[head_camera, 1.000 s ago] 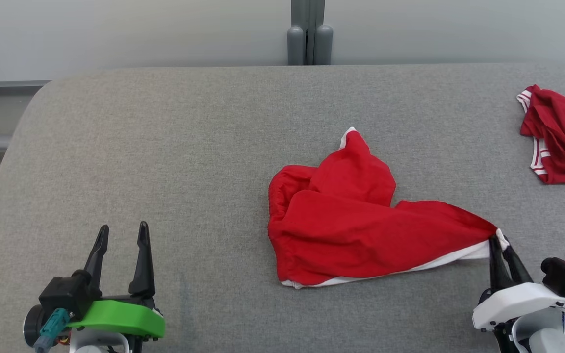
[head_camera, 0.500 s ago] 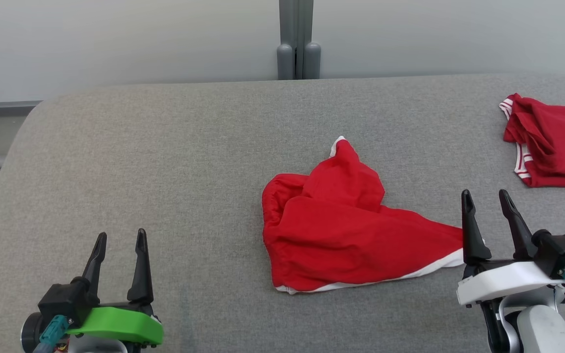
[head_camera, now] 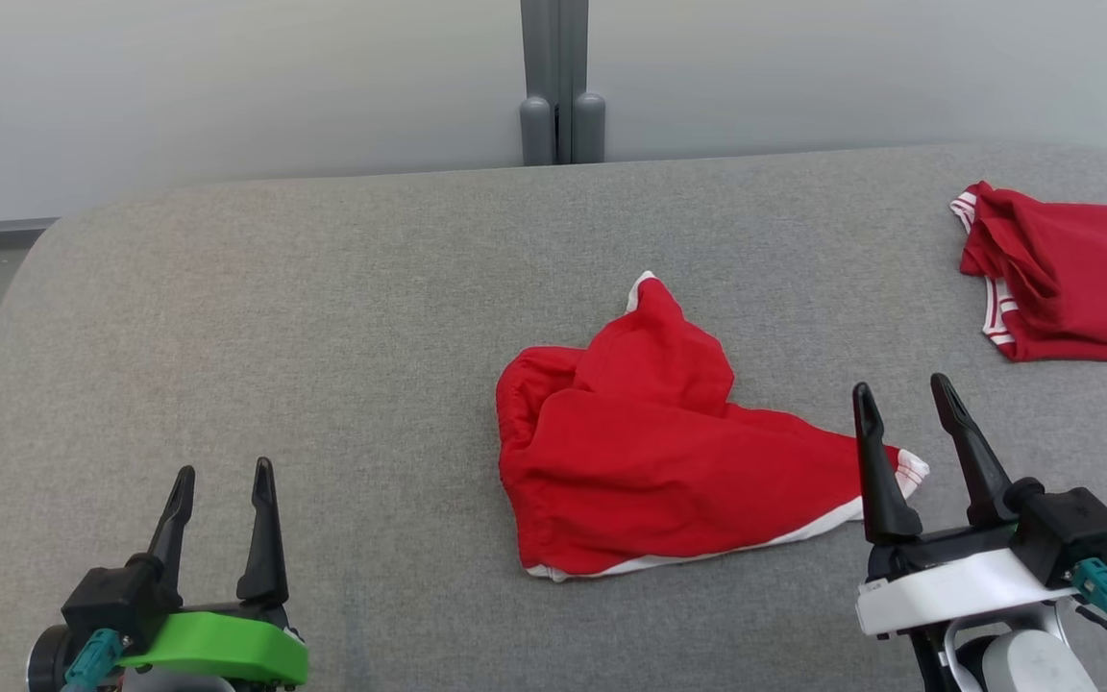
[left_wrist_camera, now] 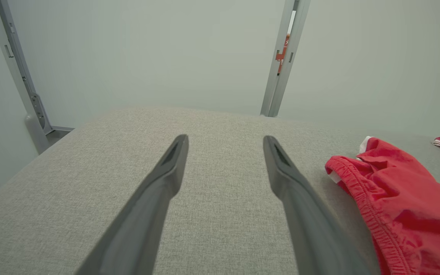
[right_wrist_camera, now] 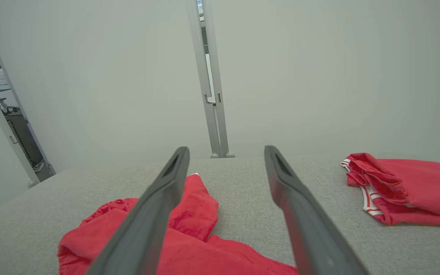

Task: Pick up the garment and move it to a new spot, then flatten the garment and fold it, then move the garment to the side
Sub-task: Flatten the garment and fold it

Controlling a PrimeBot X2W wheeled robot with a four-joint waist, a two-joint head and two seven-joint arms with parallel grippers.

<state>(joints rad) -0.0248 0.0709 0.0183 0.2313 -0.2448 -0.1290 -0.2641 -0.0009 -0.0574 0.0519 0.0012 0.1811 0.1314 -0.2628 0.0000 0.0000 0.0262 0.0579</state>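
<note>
Right gripper [head_camera: 901, 384] had dropped the corner it pinched a second before. Its fingers stood wide apart, holding nothing, just over the white-trimmed tip of the red garment [head_camera: 650, 471]. Head camera had swung too, so you shouldn't read the whole shift as cloth moving. Left gripper [head_camera: 225, 467] was equally wide and empty, well clear at the lower left of the head view.

Garment lay midway across the grey pad [head_camera: 323, 288], bunched, one flap flopped over the waistband. Judged: relocation looked done; flattening, folding and the move aside were all left for you.

Room: you had broad bare pad to the left and fair margin to the front and back edges. Right side was tighter: a second red garment [head_camera: 1072, 279] sat by that edge, well apart.
</note>
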